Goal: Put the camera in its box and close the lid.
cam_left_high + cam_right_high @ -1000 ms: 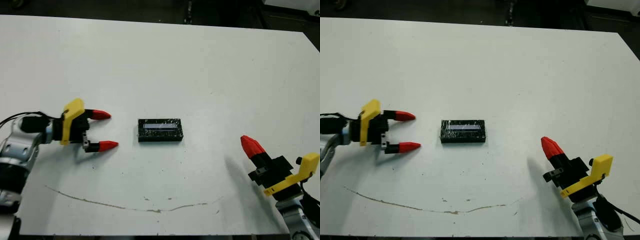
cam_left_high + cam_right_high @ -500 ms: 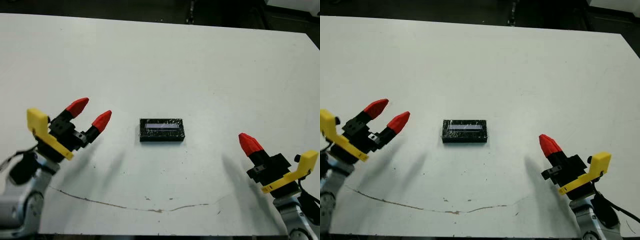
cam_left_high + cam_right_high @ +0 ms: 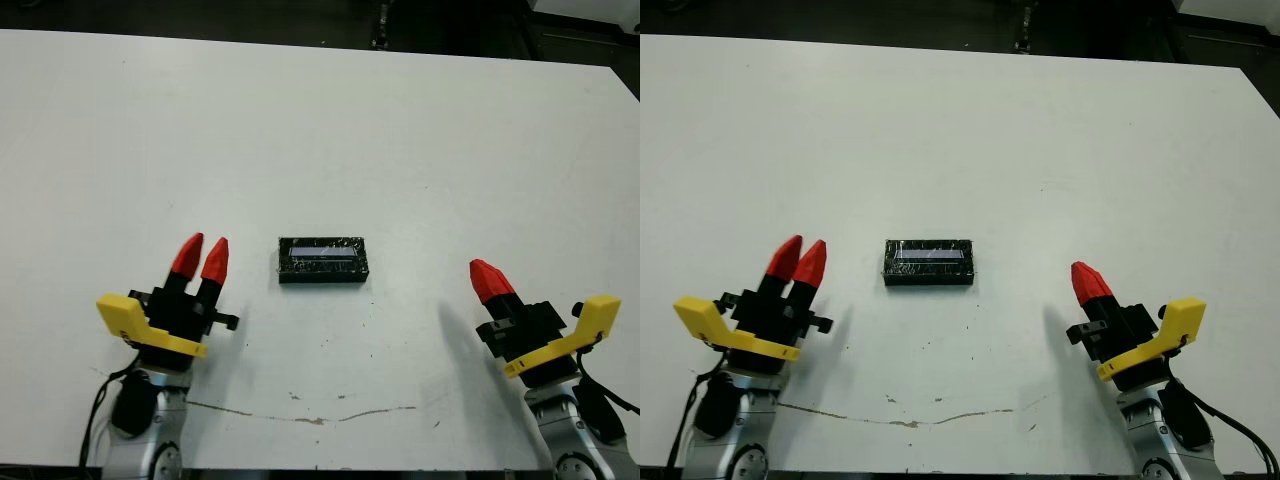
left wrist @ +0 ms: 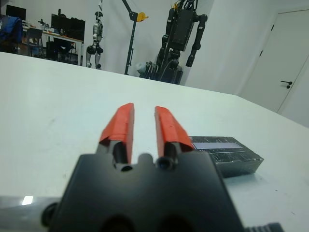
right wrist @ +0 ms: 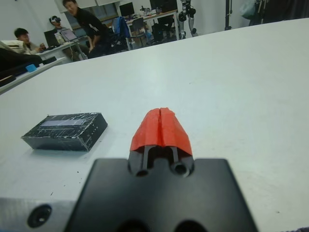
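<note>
Down at the near edge of the table (image 3: 420,140), the left gripper (image 3: 200,256) holds nothing, its two red fingertips (image 4: 120,124) parted by a narrow gap that the left wrist view shows plainly. The right gripper (image 3: 489,279) is empty too, its tips pressed together into one red point, with only a thin seam visible in the right wrist view. Both arms are cut off at the lower border of the head views.

Between the grippers, and apart from each, the box sits with the lid (image 3: 322,260) on it, a speckled black block bearing a pale label strip. The tray beneath and the camera are hidden from every view. Bare white tabletop surrounds the block on all sides, with the far edge well away. Only the right wrist view shows people (image 5: 89,21) at desks beyond the table.
</note>
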`<state>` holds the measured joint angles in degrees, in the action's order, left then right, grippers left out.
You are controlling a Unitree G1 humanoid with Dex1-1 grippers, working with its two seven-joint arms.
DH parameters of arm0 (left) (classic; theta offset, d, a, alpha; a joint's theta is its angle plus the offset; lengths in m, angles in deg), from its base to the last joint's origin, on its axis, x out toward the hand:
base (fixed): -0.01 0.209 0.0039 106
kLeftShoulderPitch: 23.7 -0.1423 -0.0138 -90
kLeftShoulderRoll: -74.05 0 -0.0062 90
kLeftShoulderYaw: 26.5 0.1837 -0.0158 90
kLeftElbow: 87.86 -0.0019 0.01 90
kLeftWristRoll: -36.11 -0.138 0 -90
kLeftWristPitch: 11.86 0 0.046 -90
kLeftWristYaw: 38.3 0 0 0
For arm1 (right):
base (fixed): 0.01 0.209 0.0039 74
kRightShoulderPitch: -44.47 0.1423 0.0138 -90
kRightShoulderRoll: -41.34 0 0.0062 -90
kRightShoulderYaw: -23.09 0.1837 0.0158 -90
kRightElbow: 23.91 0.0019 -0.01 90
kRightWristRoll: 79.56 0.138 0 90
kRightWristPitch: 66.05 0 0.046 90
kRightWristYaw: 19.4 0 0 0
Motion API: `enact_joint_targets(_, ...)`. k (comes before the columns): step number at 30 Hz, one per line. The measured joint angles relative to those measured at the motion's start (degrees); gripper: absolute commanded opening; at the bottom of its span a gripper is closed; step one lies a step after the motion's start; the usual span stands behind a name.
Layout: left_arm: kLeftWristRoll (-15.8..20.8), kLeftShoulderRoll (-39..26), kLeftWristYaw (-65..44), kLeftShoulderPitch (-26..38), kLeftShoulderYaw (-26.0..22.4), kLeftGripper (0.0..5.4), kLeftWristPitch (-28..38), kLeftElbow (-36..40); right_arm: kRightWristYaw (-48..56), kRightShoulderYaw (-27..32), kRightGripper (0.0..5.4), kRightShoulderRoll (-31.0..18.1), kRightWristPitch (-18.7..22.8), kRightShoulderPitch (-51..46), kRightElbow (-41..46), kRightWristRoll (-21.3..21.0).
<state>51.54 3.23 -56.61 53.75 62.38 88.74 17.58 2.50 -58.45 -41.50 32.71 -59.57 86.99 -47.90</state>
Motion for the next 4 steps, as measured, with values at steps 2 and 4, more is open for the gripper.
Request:
enact_joint_targets(2,-0.28,-0.27,0.50,0.28,0.09,0.36,0.13,-0.04,-0.41,-0.25,0.00,0.00,0.52,0.00,0.15,0.01)
enact_joint_targets(4,-0.44,-0.39,1.12,0.38,0.10,0.03,0.16,-0.04,-0.70,-0.39,0.00,0.00,0.91,0.00,0.42,0.01)
